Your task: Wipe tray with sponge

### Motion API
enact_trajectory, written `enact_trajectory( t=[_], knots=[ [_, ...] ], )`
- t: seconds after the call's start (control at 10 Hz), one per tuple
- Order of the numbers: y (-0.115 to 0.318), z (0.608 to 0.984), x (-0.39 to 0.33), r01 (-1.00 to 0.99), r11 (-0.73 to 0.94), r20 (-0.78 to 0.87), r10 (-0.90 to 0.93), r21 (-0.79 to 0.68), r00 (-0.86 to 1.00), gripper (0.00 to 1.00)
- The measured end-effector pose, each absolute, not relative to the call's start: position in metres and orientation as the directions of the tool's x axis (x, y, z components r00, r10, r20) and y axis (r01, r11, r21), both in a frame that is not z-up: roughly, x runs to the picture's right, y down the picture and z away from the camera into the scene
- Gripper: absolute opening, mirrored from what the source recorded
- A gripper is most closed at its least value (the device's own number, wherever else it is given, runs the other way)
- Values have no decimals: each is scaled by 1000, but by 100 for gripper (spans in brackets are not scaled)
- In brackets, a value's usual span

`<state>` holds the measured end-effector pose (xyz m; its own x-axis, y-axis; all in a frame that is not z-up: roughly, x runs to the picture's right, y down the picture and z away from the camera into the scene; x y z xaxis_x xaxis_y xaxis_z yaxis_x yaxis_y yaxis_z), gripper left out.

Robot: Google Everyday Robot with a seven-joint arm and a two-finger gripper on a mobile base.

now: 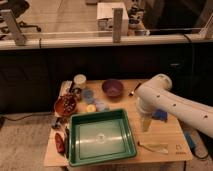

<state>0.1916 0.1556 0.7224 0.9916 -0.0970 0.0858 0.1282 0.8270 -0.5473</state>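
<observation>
The green tray (131,136) lies at the front left of the wooden table and has nothing in it. The blue sponge (160,115) lies on the table to the right of the tray, partly hidden behind my arm. My gripper (146,125) hangs from the white arm and points down at the table. It sits between the tray's right rim and the sponge, just left of the sponge.
Behind the tray stand a purple bowl (113,88), pale-blue discs (88,94), a white cup (79,80) and a brown bowl (65,105). A yellowish scraper (154,147) lies at the front right. Dark cabinets run behind the table.
</observation>
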Motion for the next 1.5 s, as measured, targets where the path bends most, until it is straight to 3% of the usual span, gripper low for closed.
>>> enact_trajectory(
  t=[1.0, 1.5],
  knots=[
    [176, 734, 175, 251, 795, 168, -189, -552, 968, 80],
    [156, 797, 246, 90, 830, 90, -48, -550, 995, 80]
  ],
)
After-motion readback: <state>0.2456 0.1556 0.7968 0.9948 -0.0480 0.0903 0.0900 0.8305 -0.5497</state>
